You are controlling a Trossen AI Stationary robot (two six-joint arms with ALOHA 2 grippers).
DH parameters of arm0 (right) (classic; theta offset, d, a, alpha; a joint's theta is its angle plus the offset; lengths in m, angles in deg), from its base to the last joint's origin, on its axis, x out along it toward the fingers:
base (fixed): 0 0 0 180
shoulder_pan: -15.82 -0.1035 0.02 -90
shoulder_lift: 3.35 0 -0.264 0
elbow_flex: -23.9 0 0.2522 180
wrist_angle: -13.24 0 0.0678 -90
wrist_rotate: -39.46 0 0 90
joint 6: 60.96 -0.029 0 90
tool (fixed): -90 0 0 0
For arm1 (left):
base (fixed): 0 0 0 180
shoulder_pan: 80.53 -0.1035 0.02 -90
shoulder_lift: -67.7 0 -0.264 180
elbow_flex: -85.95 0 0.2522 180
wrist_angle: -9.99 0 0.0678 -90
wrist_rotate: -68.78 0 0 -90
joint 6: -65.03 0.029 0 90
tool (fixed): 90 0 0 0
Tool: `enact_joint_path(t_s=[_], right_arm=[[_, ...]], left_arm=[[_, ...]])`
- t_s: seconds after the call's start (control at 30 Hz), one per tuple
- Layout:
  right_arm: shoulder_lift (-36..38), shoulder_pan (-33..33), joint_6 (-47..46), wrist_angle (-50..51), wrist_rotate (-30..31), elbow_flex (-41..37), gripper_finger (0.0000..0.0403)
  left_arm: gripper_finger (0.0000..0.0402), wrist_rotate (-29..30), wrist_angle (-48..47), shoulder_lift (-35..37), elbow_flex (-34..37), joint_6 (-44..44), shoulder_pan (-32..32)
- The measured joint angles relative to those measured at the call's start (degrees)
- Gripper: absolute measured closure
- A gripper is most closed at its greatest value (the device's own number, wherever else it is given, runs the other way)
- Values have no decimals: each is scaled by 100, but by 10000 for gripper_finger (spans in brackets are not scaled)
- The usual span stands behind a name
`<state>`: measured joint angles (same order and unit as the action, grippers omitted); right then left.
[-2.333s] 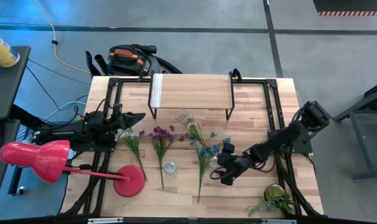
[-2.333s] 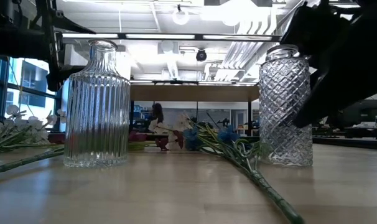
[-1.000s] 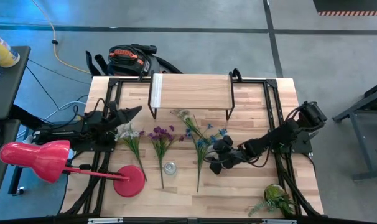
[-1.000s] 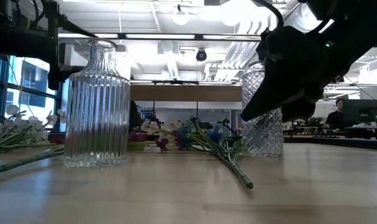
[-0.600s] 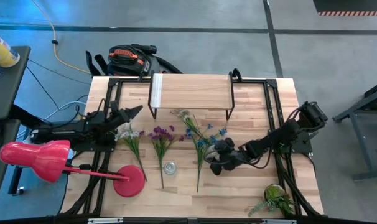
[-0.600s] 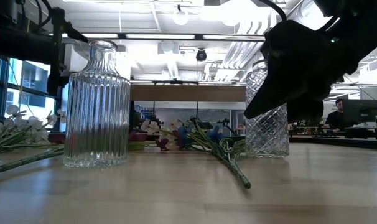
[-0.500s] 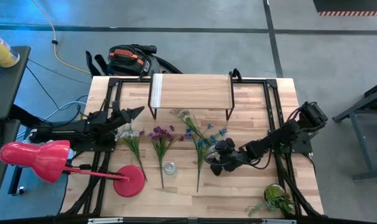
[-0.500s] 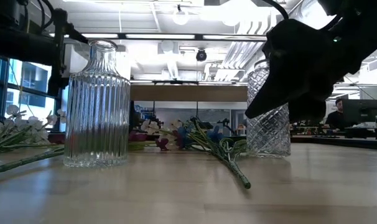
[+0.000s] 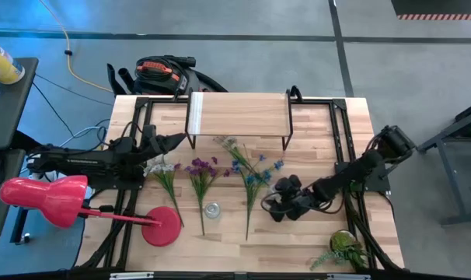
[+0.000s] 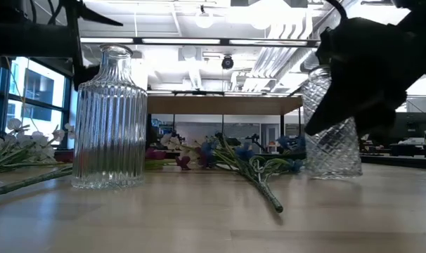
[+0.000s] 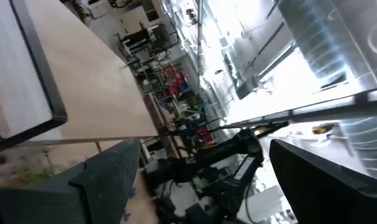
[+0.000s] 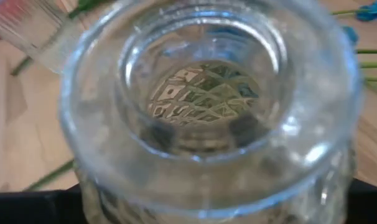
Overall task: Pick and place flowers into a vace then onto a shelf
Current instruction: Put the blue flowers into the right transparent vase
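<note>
Right gripper (image 9: pixel 280 204) closed on the neck of the diamond-cut vase (image 10: pixel 332 133), near the table's middle right. The wrist view looks straight down its open mouth: empty, no stems in it.

Left gripper (image 9: pixel 173 141) fingers spread wide, holding nothing, hovering by the shelf's left front corner.

Blue flowers (image 9: pixel 251 180) lie flat just beside the held vase; purple flowers (image 9: pixel 201 173) between those and the white ones. Ribbed vase (image 10: pixel 110 119) stands free near the front. Shelf (image 9: pixel 238 114) at the back, bare.

My read on handling: the vase is glass, so heavy, slick and breakable; a neck grip suits it, and I would keep it upright. The stems look light and wiry, blossoms soft. I would pinch a stem low, clear of the blossoms.
</note>
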<state>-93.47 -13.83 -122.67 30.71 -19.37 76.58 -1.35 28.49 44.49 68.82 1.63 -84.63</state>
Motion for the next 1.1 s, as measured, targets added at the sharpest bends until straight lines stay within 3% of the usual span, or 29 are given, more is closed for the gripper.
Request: enact_joint_path(t_s=[0.17, 0.27, 0.47, 0.57, 0.67, 0.83, 0.93, 1.1], right_arm=[[99, -182, -148, 379, 167, -2, 139], [207, -400, -463, 819, 399, -11, 141], [232, -597, -792, 1118, 574, -11, 148], [232, -706, -906, 1250, 664, -11, 145], [234, -845, -1072, 1329, 817, -45, 145], [245, -977, -1183, 1245, 913, -146, 147], [249, -1100, -1282, 1306, 954, -160, 143], [250, -1295, -1331, 1525, 1088, -160, 146]], left_arm=[[17, 229, 145, -468, -24, -235, 0], [48, 276, 145, -866, -254, -284, -2], [159, 348, -36, -1759, -1099, -238, 0], [223, 109, -483, -2298, -1742, -15, -1], [288, -200, -1210, -2886, -2564, 303, 0], [379, -467, -3254, -3918, -3971, 453, -2], [371, -463, -4175, -4500, -4590, -402, -2], [282, -880, -4442, -5201, -5053, -1521, 0]])
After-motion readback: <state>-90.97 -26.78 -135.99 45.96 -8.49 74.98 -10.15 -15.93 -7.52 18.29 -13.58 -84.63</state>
